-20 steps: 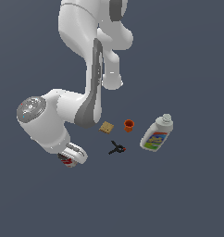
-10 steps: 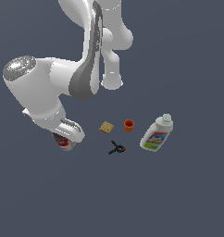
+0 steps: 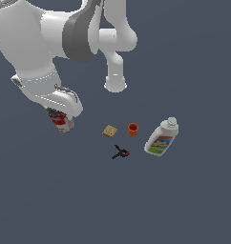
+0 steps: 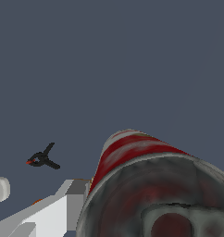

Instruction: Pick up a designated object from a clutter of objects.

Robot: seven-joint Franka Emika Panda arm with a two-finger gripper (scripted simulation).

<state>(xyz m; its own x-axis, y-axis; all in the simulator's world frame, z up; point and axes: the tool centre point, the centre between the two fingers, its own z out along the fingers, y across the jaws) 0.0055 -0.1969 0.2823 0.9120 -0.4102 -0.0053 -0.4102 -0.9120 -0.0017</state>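
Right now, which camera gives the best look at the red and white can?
The wrist view: the red and white can fills the near frame, showing its striped label and grey metal end. In the exterior view the can is small and half hidden beneath the hand, only part of it showing.

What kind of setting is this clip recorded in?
A bare simulated workspace, not a real room: a flat, featureless grey floor, a few small rendered props such as the white bottle and black clamp, and a red-white can under the gripper.
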